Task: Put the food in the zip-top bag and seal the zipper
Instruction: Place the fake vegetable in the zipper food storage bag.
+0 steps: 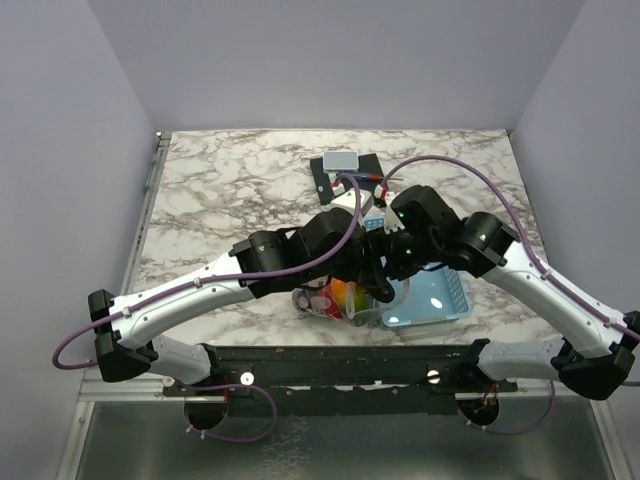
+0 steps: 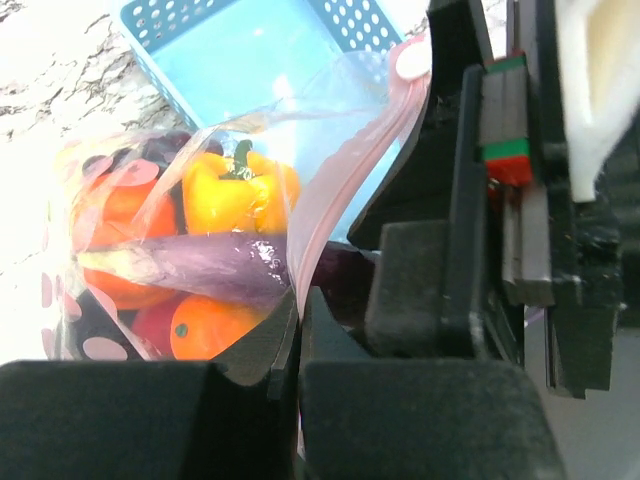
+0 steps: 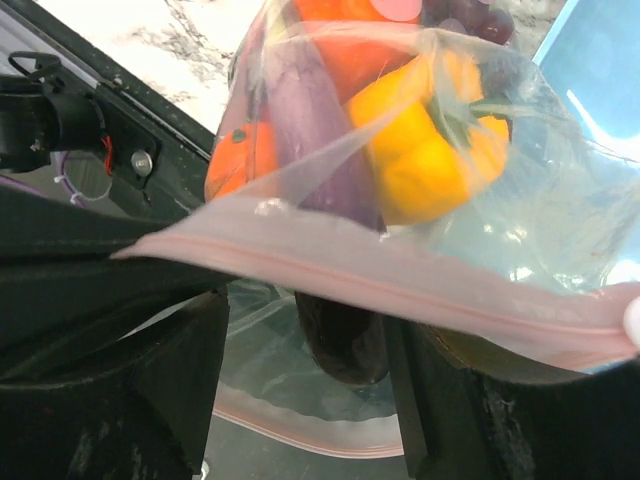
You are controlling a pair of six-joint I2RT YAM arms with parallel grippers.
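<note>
Pink zipper (image 2: 335,200) in the clamped left gripper (image 2: 298,305), right gripper (image 3: 310,335) wide, plain only in wrist views.

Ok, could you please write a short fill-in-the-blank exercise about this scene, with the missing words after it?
1. The yellow pepper lies inside the clear ___.
2. The left gripper is ___ on the pink zipper.
3. The plastic basket is light ___.
Missing words: bag; shut; blue.
</note>
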